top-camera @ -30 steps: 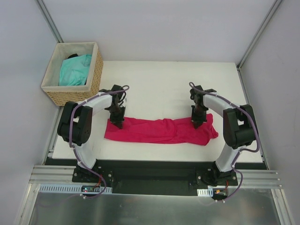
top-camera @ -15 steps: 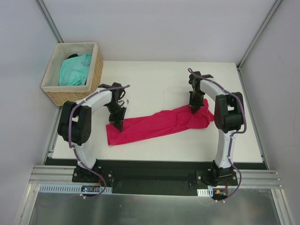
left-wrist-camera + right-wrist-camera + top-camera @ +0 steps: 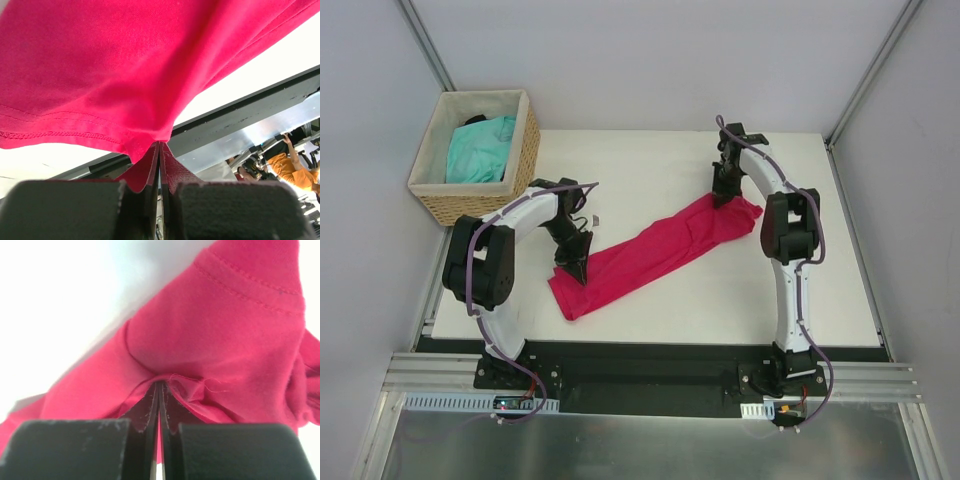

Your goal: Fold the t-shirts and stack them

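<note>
You are holding the crimson-pink fabric t-shirt (image 3: 655, 252) taut, left gripper (image 3: 159, 146) and right gripper (image 3: 159, 385) both clenched on it, probably for flattening.

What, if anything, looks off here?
The pink tee is bunched into a narrow diagonal band instead of lying flat. It is pinched between the left gripper, nearer, and the right gripper, farther. The turquoise tee lies crumpled in the basket. No damage visible.

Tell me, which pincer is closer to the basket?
Left. The left pincer grips the pink shirt near the basket; the right pincer grips it far across the table.
</note>
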Motion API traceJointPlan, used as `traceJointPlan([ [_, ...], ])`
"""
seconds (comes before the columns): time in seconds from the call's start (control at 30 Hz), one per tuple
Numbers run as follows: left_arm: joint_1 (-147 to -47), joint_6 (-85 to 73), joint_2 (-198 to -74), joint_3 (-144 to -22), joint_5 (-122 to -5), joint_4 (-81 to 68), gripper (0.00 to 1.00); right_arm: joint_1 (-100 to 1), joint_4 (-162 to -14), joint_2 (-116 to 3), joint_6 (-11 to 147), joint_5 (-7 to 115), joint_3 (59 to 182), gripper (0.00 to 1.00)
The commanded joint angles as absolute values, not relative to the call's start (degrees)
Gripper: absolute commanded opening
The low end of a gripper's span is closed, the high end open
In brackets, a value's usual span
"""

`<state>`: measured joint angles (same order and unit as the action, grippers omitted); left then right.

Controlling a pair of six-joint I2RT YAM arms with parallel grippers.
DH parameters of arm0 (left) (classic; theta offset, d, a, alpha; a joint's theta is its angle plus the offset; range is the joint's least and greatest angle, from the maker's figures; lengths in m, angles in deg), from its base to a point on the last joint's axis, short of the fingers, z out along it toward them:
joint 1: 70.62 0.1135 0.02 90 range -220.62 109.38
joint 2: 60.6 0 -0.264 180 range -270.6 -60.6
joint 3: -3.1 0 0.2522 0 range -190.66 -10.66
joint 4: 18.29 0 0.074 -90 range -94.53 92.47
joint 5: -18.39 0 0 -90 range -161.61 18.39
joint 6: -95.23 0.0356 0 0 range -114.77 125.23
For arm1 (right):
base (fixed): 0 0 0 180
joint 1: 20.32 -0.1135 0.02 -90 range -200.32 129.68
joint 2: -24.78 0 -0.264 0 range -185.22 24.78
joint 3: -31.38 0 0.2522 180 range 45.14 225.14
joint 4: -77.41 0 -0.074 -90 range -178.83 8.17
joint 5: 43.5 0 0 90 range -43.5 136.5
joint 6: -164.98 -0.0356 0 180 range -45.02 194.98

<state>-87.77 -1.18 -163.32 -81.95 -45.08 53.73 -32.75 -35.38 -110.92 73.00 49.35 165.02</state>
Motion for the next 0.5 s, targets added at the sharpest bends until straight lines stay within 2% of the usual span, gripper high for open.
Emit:
traceJointPlan([
  [0.0,-87.41,-1.01,-161.15,-81.15,-43.3,55.15,0.0,-34.03,-34.34,-114.26,74.71,55.01,171.52,0.01],
  [0.27,-87.41,-1.1,-160.8,-80.89,-43.31,55.41,0.0,-35.44,-40.39,-116.82,76.21,64.95,175.3,0.01],
  [0.37,-87.5,-0.92,-160.62,-81.42,-43.83,56.38,0.0,-36.58,-38.83,-115.77,76.64,58.65,177.59,0.01],
  [0.47,-87.41,-0.83,-159.57,-82.73,-44.88,57.08,0.0,-36.93,-38.03,-109.89,76.82,46.97,173.04,0.01],
])
